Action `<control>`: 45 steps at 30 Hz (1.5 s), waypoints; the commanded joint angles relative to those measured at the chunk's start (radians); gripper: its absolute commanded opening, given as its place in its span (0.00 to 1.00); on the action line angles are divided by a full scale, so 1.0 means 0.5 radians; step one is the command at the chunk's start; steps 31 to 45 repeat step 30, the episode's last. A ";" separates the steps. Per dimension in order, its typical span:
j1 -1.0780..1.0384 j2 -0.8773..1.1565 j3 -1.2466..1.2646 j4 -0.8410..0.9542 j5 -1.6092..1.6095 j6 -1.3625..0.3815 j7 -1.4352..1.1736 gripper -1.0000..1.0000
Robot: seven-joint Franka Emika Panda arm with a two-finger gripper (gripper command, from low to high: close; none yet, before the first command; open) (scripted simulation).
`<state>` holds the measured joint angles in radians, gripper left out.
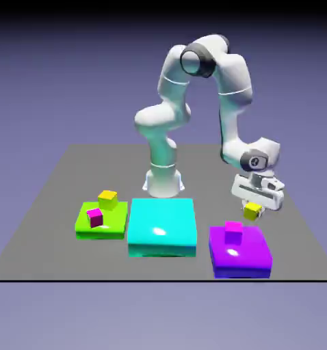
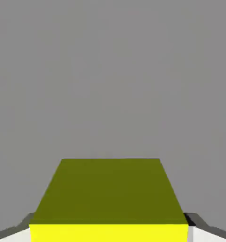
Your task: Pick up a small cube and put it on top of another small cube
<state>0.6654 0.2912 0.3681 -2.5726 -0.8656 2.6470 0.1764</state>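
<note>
Yellow cube (image 1: pixel 252 210) sits at 3 o'clock, with the cyan block (image 1: pixel 162 225) as dial centre and the robot base (image 1: pixel 163 183) at 12. Work surface: dark grey table (image 1: pixel 193 268), matte. Surroundings: plain blue-violet backdrop (image 1: pixel 36 82). Count: one table, one arm, three large blocks, four small cubes. The green block (image 1: pixel 101 229), at 9 o'clock, carries two: a second yellow cube (image 1: pixel 108 199) and a dark magenta cube (image 1: pixel 94 218). The violet block (image 1: pixel 239 251), at 4 o'clock, carries one bright magenta cube (image 1: pixel 233 232). The arm (image 1: pixel 235 89) arches up and over toward 3 o'clock, hand lowered. The gripper (image 2: pixel 109 231) is closed on the yellow cube, one finger against each side. Table contact beneath it cannot be determined.
</note>
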 commanded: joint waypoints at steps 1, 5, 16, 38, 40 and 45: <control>-0.019 -0.062 0.043 -0.020 0.086 -0.024 -0.064 0.00; -0.083 -0.263 0.182 -0.085 0.367 -0.104 -0.274 0.00; -0.111 -0.385 -0.543 0.415 0.875 -0.625 -0.713 0.00; -0.138 -0.322 -0.874 0.582 1.051 -0.684 -0.868 1.00; -0.138 -0.322 -0.874 0.582 1.051 -0.684 -0.868 1.00; -0.138 -0.322 -0.874 0.582 1.051 -0.684 -0.868 1.00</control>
